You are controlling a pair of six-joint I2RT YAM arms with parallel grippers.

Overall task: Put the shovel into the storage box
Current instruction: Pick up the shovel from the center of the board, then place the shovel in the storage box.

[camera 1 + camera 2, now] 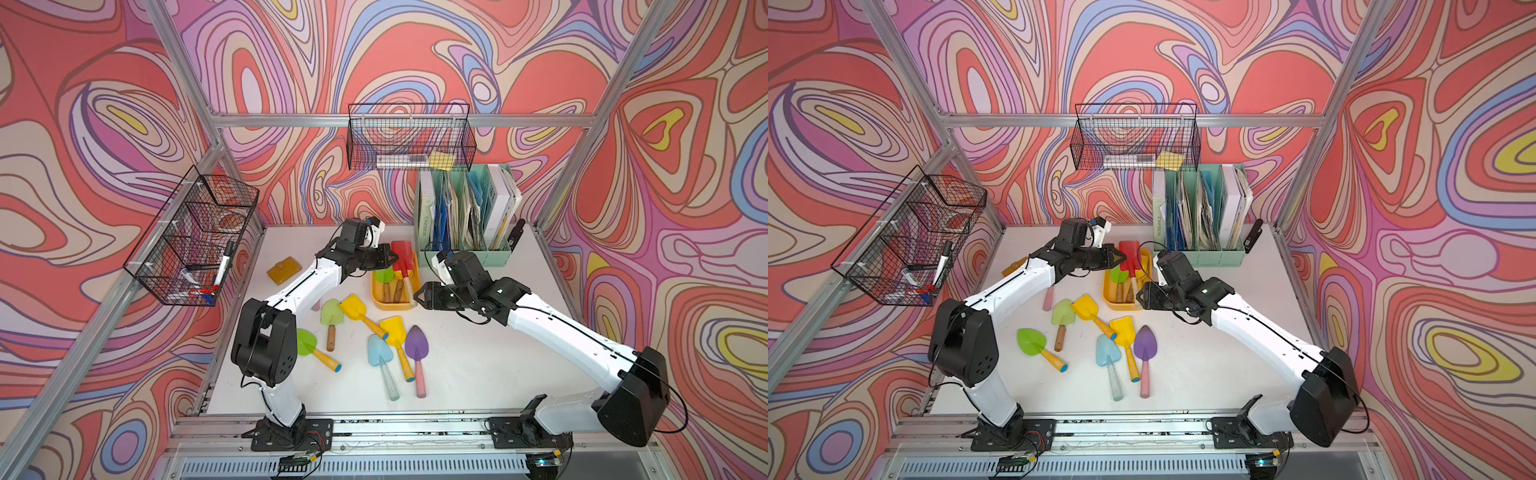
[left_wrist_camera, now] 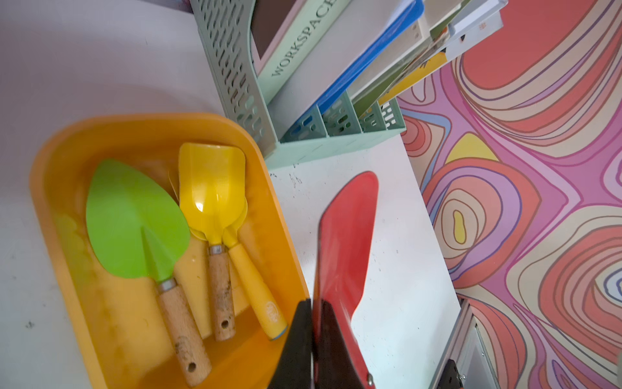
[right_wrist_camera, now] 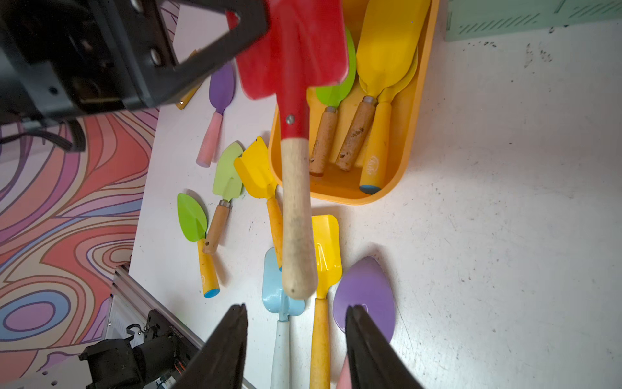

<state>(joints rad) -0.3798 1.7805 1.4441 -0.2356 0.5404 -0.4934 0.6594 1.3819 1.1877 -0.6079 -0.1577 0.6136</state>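
Left hand (image 2: 313,304) clamped on red shovel (image 2: 346,235) blade edge, above storage box (image 2: 141,123) rim. Right hand (image 3: 296,311) apart, near wooden handle (image 3: 296,219) end. Shovel likely light, stiff; painted blade slippery, handle safer hold.

a white tabletop (image 1: 478,365) carries a shallow yellow-orange plastic tub (image 1: 377,300) at mid-frame, a mint-green file organizer (image 1: 469,258) just upper right of it, and loose coloured toy shovels (image 1: 353,309) scattered below.
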